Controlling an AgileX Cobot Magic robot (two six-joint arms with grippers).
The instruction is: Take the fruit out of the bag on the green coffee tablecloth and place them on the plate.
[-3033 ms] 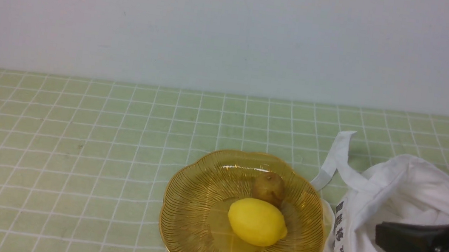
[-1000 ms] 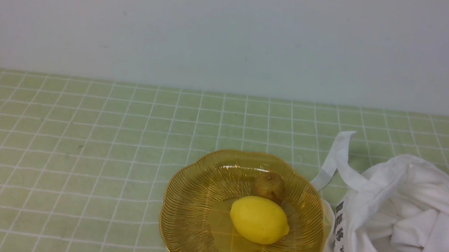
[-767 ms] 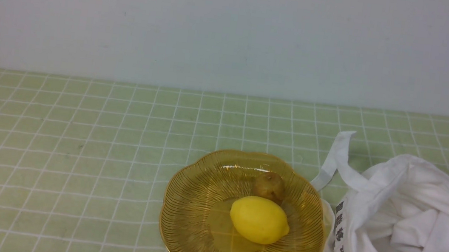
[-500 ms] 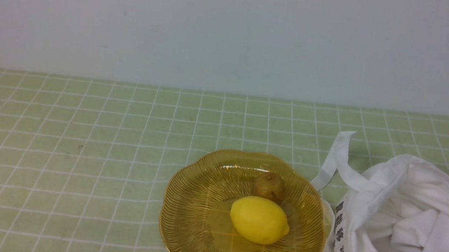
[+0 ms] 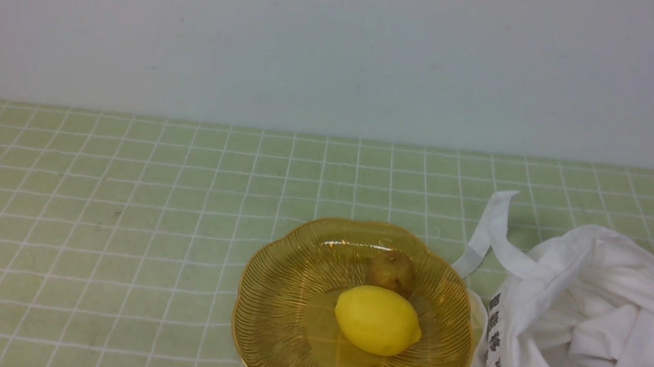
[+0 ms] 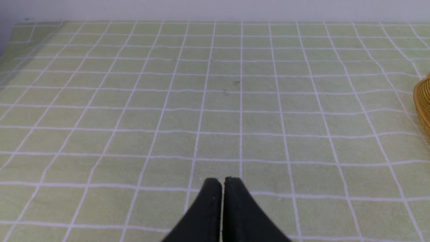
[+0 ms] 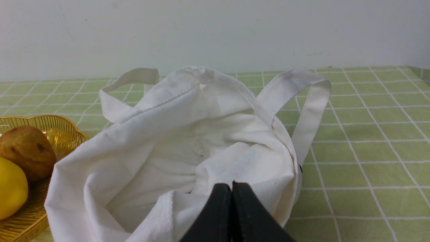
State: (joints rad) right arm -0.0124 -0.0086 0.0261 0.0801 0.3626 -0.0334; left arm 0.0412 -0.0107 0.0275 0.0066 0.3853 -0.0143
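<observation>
**Front view.** I count both fruits on the amber glass plate: the lemon lies in the middle and the small brownish-green fruit touches it on the far side. The white cloth tote slumps just beside the plate's right rim, mouth open, one strap trailing toward the plate. The green grid tablecloth lies bare to the left. Neither arm shows here.

**Left wrist view.** My left gripper has its jaws pressed together on nothing. Ahead of the jaws is only bare cloth; a sliver of the plate rim sits far off to one side. There is wide open room ahead of these jaws and nothing to snag.

**Right wrist view.** My right gripper also has its jaws closed and empty, poised at the tote's near lip. Directly beyond the jaws lies the tote; its hollow shows only folded white fabric, and I see no fruit there, though deep folds could hide something. Off to one side of the jaws sit the plate, the brown fruit and the lemon.

**Progress.** I judge the transfer done: two fruits plated, none visible in the bag. What is left, at most, is a check of the folds.

**Clearance.** The tote's lip and the far strap crowd the right jaws; I would draw back, not forward.
</observation>
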